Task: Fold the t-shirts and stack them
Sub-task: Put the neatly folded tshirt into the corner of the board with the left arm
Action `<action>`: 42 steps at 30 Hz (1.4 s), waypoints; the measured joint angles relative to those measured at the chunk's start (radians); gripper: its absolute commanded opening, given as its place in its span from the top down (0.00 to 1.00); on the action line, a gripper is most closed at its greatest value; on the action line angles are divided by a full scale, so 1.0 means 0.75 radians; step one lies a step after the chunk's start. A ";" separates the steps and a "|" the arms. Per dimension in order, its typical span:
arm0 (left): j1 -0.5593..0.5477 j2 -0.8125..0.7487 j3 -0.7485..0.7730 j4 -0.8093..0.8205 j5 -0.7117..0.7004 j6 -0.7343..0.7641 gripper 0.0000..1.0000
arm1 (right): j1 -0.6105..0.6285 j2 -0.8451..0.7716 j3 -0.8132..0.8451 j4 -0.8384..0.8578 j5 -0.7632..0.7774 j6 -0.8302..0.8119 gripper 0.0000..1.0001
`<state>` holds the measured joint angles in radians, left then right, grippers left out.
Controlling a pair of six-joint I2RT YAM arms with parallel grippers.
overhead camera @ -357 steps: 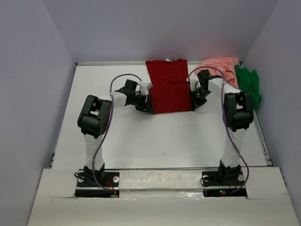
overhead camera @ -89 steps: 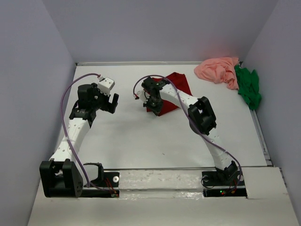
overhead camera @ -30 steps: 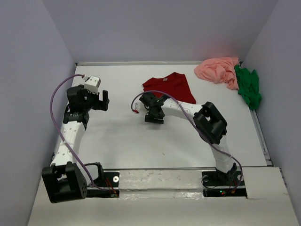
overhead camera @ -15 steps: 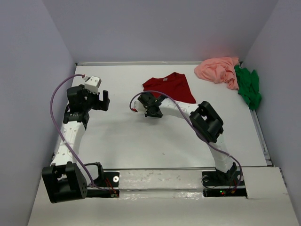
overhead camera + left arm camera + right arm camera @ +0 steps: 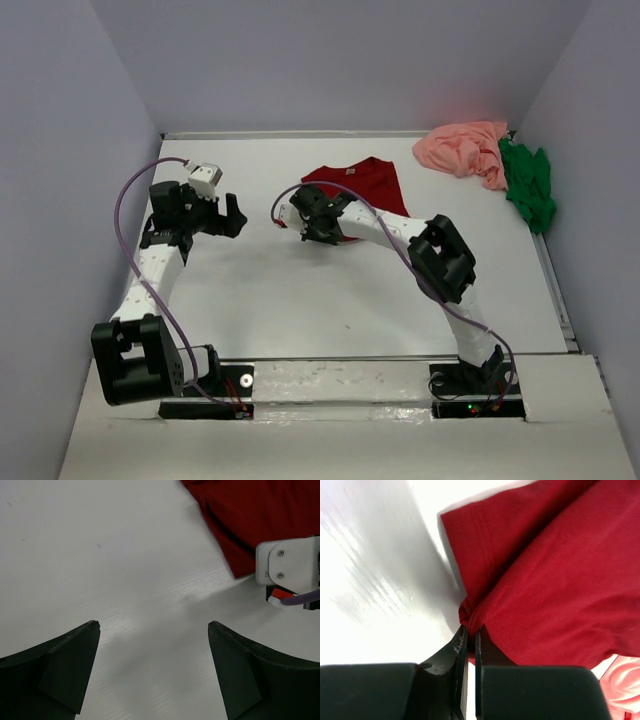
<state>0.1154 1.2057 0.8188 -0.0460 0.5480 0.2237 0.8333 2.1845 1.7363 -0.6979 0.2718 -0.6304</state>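
Now, your right tool pinches dark red cloth t-shirt corner; left tool agape, empty. Likely limp, light; grab hems.

Bare table lies open near the bases (the dark red t-shirt and right arm bar the middle).

Left gripper: both dark fingers stand wide apart over the bare white table. Dark red t-shirt lies flat at upper right. A white arm housing (purple cable beneath) overlaps the shirt's near edge.
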 measured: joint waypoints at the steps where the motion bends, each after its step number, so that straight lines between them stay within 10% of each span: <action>1: 0.002 0.024 0.003 0.009 0.045 -0.023 0.01 | 0.000 0.000 0.026 -0.017 -0.007 0.006 1.00; 42: -0.120 1.072 0.208 0.720 0.603 -1.126 0.01 | 0.000 0.026 0.269 -0.153 -0.008 0.060 1.00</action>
<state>0.0257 2.0094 0.9749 0.4938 1.0000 -0.6209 0.8333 2.2040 1.9381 -0.8127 0.2657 -0.5858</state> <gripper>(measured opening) 0.989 0.069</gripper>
